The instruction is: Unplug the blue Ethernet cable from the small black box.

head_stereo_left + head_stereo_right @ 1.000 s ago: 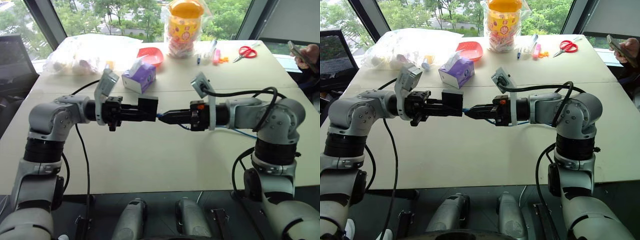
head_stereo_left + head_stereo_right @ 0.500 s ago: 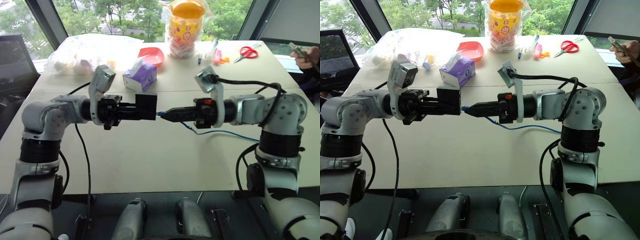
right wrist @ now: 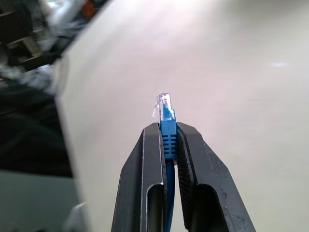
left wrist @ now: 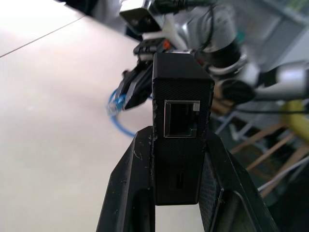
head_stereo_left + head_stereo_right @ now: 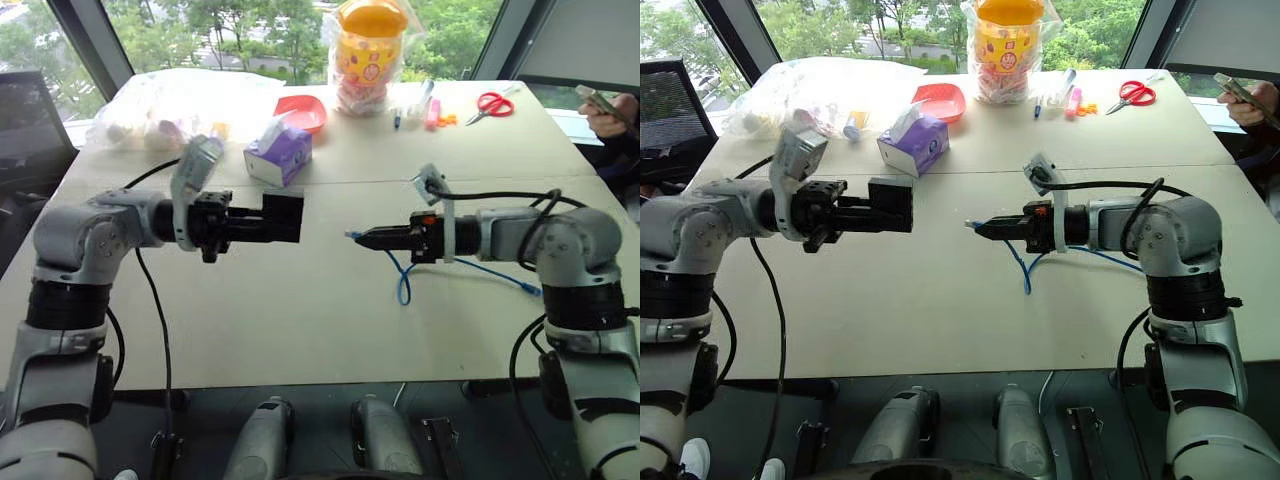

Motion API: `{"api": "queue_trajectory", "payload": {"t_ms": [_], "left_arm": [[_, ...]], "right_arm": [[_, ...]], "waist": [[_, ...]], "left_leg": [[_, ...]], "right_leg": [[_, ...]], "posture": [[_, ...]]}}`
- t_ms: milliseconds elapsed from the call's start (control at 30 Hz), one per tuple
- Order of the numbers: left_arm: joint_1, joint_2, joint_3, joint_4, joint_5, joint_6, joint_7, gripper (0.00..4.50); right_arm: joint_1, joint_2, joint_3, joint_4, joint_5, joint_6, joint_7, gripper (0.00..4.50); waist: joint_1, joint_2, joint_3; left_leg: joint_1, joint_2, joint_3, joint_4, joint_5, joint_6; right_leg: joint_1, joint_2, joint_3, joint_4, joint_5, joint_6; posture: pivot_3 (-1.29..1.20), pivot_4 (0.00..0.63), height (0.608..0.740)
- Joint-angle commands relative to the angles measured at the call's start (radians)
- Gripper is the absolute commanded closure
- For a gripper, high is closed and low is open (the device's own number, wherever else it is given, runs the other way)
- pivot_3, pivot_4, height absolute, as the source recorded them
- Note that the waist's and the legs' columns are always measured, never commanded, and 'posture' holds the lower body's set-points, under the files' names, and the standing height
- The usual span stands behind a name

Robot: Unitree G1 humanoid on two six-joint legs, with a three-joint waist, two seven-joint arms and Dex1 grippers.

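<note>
My left gripper (image 5: 287, 218) is shut on the small black box (image 5: 283, 217), held above the table; its empty port (image 4: 181, 118) faces the right arm. My right gripper (image 5: 362, 238) is shut on the plug end of the blue Ethernet cable (image 3: 167, 132), whose clear plug (image 3: 162, 107) sticks out past the fingertips. A gap separates plug and box. The rest of the cable (image 5: 402, 282) hangs in a loop to the table and trails right.
A purple tissue box (image 5: 279, 153), red dish (image 5: 302, 110), yellow-lidded jar (image 5: 368, 52), plastic bag (image 5: 170, 105), pens and red scissors (image 5: 490, 104) sit along the far side of the table. A person's hand with a phone (image 5: 606, 110) shows at the far right.
The plug has come out of the black box. My right gripper pulled right and lower with the cable; the cable now hangs in a loop. The left gripper barely moved.
</note>
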Motion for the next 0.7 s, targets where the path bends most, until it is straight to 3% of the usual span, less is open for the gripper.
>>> {"api": "queue_trajectory", "payload": {"t_ms": [33, 100, 233, 333, 567, 700], "left_arm": [[0.033, -0.084, -0.059, 0.049, 0.219, -0.313, 0.148, 3.98], [0.062, -0.143, -0.1, 0.113, 0.362, -0.526, 0.243, 3.98], [0.084, -0.263, -0.086, 0.22, 0.404, -0.651, 0.339, 3.98], [0.09, -0.318, -0.082, 0.275, 0.425, -0.705, 0.374, 3.98], [0.094, -0.399, -0.074, 0.351, 0.441, -0.766, 0.429, 3.98], [0.102, -0.427, -0.079, 0.417, 0.462, -0.799, 0.447, 3.98]], "right_arm": [[-0.033, 0.061, 0.038, 0.207, -0.257, -0.26, -0.226, 4.41], [-0.058, 0.097, 0.047, 0.354, -0.375, -0.364, -0.356, 4.41], [-0.09, 0.151, -0.04, 0.505, -0.418, -0.466, -0.468, 4.41], [-0.099, 0.173, -0.08, 0.532, -0.418, -0.478, -0.492, 3.41], [-0.083, 0.183, -0.179, 0.372, -0.359, -0.371, -0.485, 0.03], [-0.086, 0.169, -0.279, 0.208, -0.308, -0.263, -0.528, 0.03]], "waist": [[0.002, 0.0, 0.0], [0.007, 0.0, 0.0], [0.006, -0.001, 0.0], [0.005, 0.0, 0.0], [0.003, 0.0, 0.0], [0.003, 0.0, 0.0]], "left_leg": [[0.0, 0.0, 0.0, 0.0, 0.0, 0.0], [0.001, -0.001, 0.0, 0.0, 0.0, 0.0], [-0.002, -0.001, 0.002, -0.001, 0.0, -0.001], [-0.002, -0.001, 0.002, 0.0, 0.0, 0.0], [-0.002, -0.001, 0.002, 0.0, 0.0, 0.0], [-0.002, -0.001, 0.002, 0.0, 0.0, 0.001]], "right_leg": [[0.0, 0.0, 0.0, 0.0, 0.0, 0.0], [0.001, -0.001, 0.001, 0.0, 0.0, 0.0], [-0.003, -0.002, 0.003, 0.0, 0.001, 0.0], [-0.003, -0.002, 0.002, 0.0, 0.001, 0.0], [-0.002, -0.001, 0.002, 0.002, 0.001, 0.0], [-0.003, -0.001, 0.002, 0.002, 0.001, 0.0]], "posture": [[0.0, 0.15, 0.74], [0.0, 0.15, 0.74], [0.0, 0.15, 0.74], [0.0, 0.15, 0.74], [0.0, 0.15, 0.74], [0.0, 0.15, 0.74]]}}
